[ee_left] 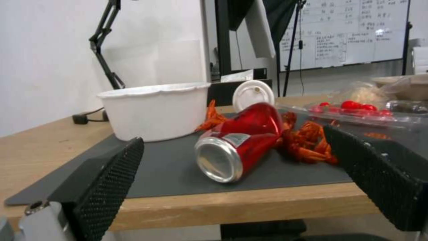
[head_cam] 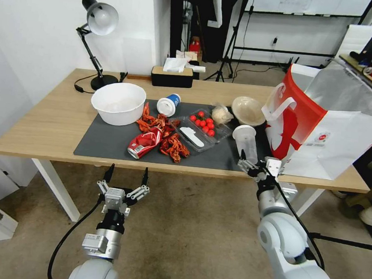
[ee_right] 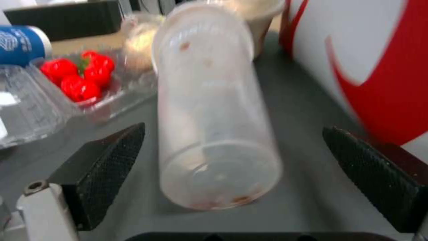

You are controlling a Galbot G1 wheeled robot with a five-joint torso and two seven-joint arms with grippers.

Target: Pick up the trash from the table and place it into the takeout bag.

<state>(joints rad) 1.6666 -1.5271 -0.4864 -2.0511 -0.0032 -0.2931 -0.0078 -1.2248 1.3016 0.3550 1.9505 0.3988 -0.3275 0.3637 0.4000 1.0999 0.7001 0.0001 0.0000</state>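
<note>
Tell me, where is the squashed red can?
The crushed red soda can lies on its side on the dark grey mat, near the table's front edge, beside the red crayfish shells, ahead of the left gripper.

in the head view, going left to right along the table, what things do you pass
desk lamp → white bowl → crushed red soda can → clear tray of tomatoes → clear plastic cup → takeout bag

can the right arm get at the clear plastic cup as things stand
Probably yes. The right gripper sits at the table's near edge with its jaws open on either side of the clear plastic cup, nothing between them. The takeout bag stands close beside it, leaving little room on that side.
</note>
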